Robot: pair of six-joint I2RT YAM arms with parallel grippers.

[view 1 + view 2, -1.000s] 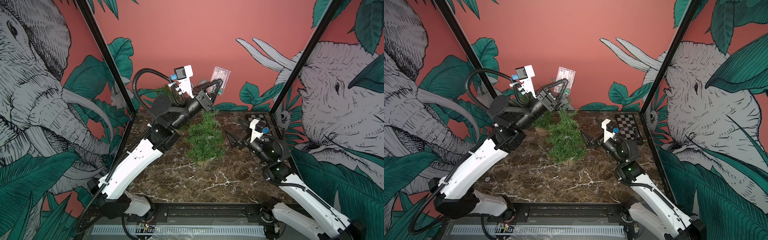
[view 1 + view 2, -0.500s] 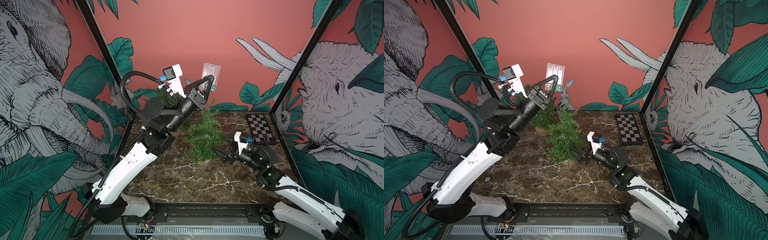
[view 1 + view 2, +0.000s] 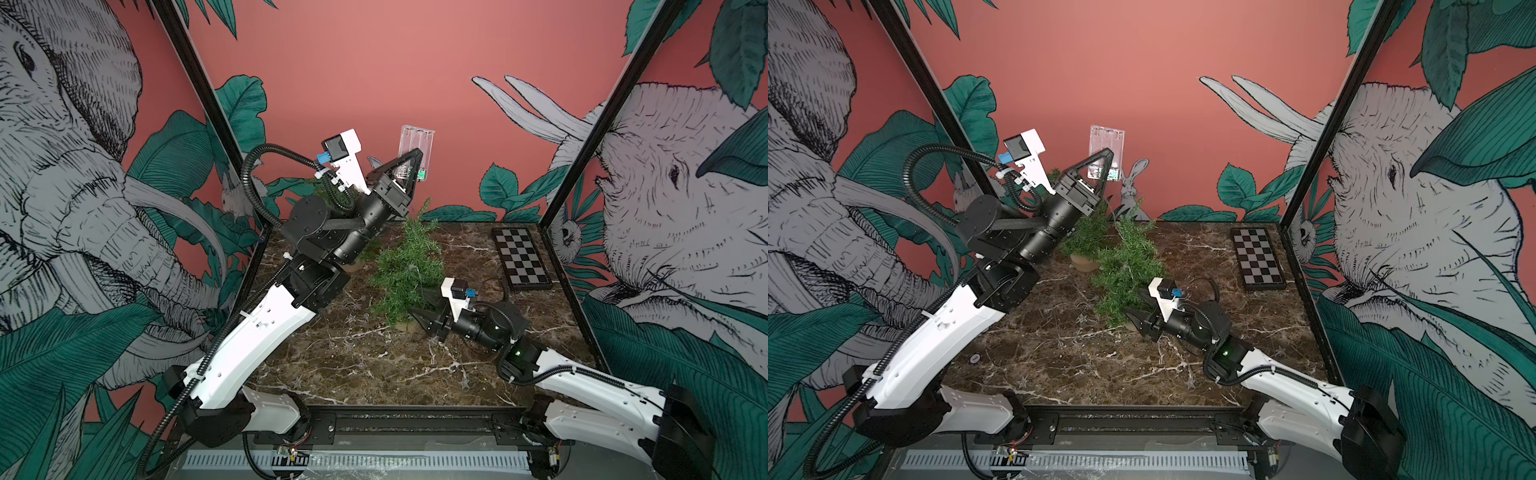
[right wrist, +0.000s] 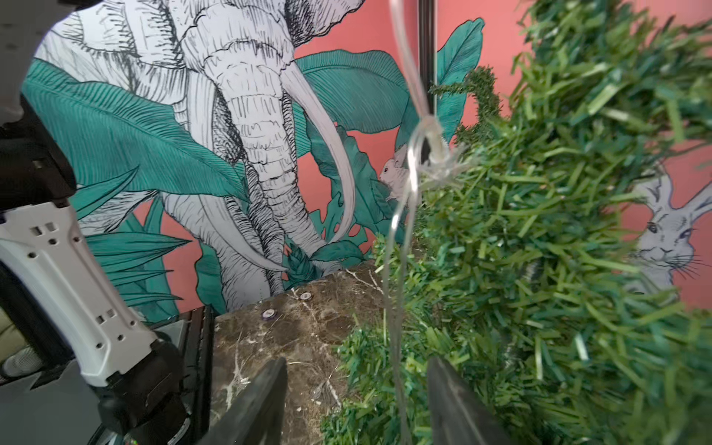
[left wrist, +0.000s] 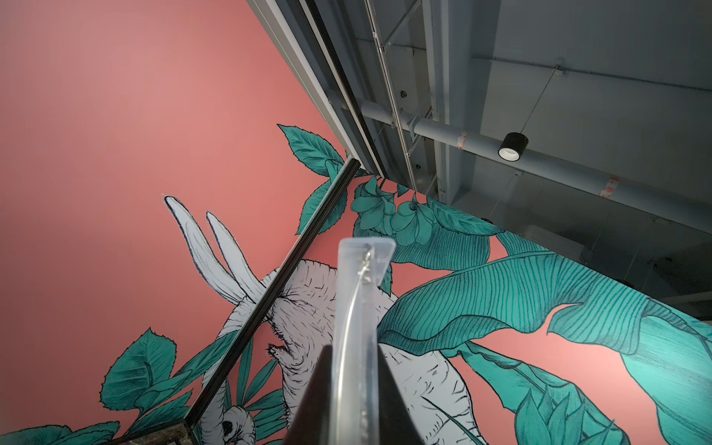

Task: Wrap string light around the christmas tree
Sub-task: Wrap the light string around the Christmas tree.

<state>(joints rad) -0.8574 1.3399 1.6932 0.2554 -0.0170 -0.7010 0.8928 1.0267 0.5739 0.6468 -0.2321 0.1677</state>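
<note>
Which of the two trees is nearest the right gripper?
The front tree, mid-table: the right gripper is by its base. The back tree stands farther off, beside the left arm.

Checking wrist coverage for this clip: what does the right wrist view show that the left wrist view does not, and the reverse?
Only the right wrist view: the christmas tree, the string light wire hanging beside it and passing between the open fingers of the right gripper, the marble table, and part of the left arm.
Only the left wrist view: the clear battery case clamped in the left gripper, and the ceiling with a lamp.
Both: the pink mural wall and a black frame post.
</note>
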